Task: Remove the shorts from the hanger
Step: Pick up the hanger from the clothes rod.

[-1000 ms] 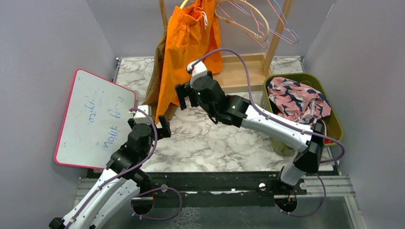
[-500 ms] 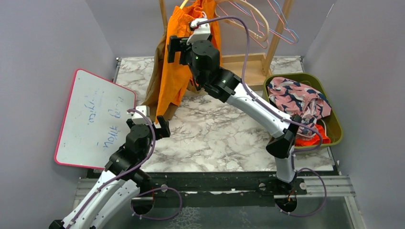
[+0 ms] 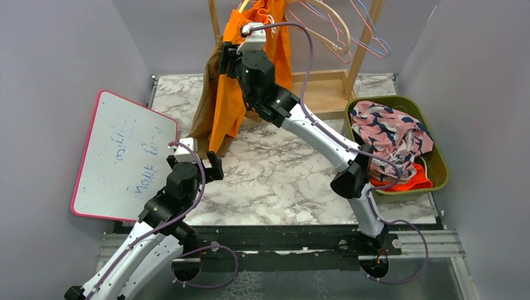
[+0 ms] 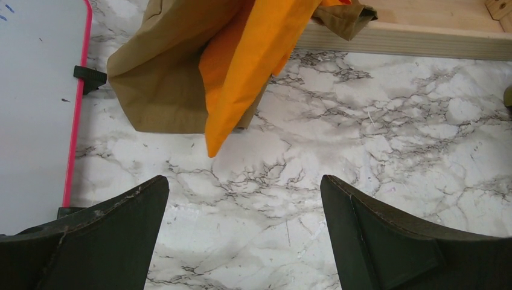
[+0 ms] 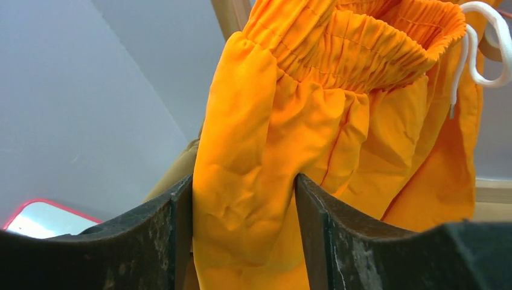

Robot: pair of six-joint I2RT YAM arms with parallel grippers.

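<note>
Landmark: I take the wooden rack [image 3: 362,47] at the far edge of the surface [image 3: 281,181].
Orange shorts [image 3: 228,106]: hanging at the rack's left end, hem down beside its base; my right wrist view shows the gathered waistband and a white drawstring [image 5: 483,42] uppermost.
Tan-brown shorts [image 3: 203,106]: hanging just left of the orange pair, touching it.
Right jaws: raised to the rack's left end, closing on a fold of the orange shorts below the waistband.
Left jaws: wide apart, low over the surface, well in front of the rack.
Olive bin [image 3: 437,156]: just right of the rack's base; I count pink blotched shorts [image 3: 387,128] and a red-orange pair [image 3: 406,183] inside.
Hangers [image 3: 337,28]: on the rack, right of the orange shorts.
Whiteboard [image 3: 125,156]: well left of the rack.
</note>
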